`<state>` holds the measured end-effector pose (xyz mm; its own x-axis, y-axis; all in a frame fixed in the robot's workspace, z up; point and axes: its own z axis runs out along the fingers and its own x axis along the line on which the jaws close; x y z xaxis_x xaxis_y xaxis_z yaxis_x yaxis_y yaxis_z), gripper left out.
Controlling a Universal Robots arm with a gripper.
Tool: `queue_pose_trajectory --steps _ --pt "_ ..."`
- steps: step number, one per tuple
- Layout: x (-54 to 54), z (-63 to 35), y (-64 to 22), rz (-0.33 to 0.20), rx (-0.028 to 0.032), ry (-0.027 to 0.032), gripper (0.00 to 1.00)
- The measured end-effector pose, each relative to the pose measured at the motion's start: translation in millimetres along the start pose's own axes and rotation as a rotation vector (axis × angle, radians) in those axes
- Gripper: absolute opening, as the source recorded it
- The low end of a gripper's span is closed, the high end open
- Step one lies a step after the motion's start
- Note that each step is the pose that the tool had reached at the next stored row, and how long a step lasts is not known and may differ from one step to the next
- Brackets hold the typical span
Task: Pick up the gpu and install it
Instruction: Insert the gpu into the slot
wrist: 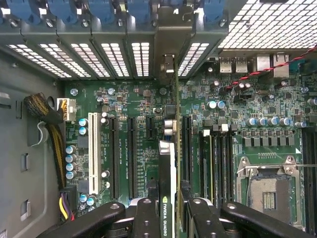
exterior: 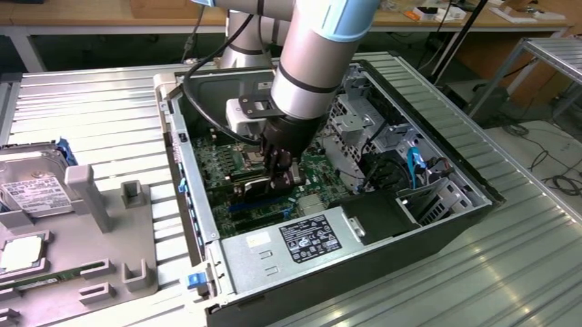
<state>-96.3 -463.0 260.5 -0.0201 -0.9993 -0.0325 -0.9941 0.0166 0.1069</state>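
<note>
The arm (exterior: pixel 314 61) reaches down from the top centre of the exterior view into an open PC case (exterior: pixel 454 204) that lies on its side on a ribbed metal table (exterior: pixel 100 102). Its gripper (exterior: pixel 277 178) sits low inside the case, just above the green board (exterior: pixel 214 160), at the middle of the frame.

In the wrist view the gripper (wrist: pixel 171 218) is clenched on the gpu (wrist: pixel 170 163): a black finger (wrist: pixel 146 218) presses each flat side of the thin card, which stands on edge between them. The card runs up the centre of that picture, with a green label at the near end and its silver bracket (wrist: pixel 168 69) up against the row of vented slot covers (wrist: pixel 106 57) at the rear of the case. It hangs over the board among the long black slots (wrist: pixel 132 153), with a white slot (wrist: pixel 92 151) further off to one side. I cannot tell whether its lower edge is touching a slot or is still above it.

A CPU socket (wrist: pixel 270 191) with a metal frame lies on the board to the other side of the card. In the exterior view, a labelled power supply (exterior: pixel 291 242) fills the case's near end, low in the frame. At the left edge, a grey fixture (exterior: pixel 100 225) on the table holds a hard drive (exterior: pixel 32 191).
</note>
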Motion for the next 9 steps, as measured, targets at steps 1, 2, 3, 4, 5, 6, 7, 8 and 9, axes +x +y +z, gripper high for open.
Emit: queue_pose_trajectory --steps 1,2,3,4,5,6,7,8,9 --pt "0.0 -0.2 0.0 0.000 -0.0002 0.0003 0.27" --pt "0.0 -0.2 0.0 0.000 -0.0001 0.0003 0.27" --pt "0.0 -0.2 0.0 0.000 -0.0002 0.0004 0.27" --pt "0.0 -0.2 0.0 0.000 -0.0002 0.0003 0.27" --pt "0.0 -0.2 0.0 0.000 -0.0002 0.0004 0.27" --pt "0.0 -0.2 0.0 0.000 -0.0002 0.0003 0.27" --pt "0.0 -0.2 0.0 0.000 -0.0003 0.0006 0.27" --pt "0.0 0.0 0.0 0.000 -0.0003 0.0012 0.27" --pt "0.0 0.6 -0.1 0.000 -0.0001 0.0021 0.27"
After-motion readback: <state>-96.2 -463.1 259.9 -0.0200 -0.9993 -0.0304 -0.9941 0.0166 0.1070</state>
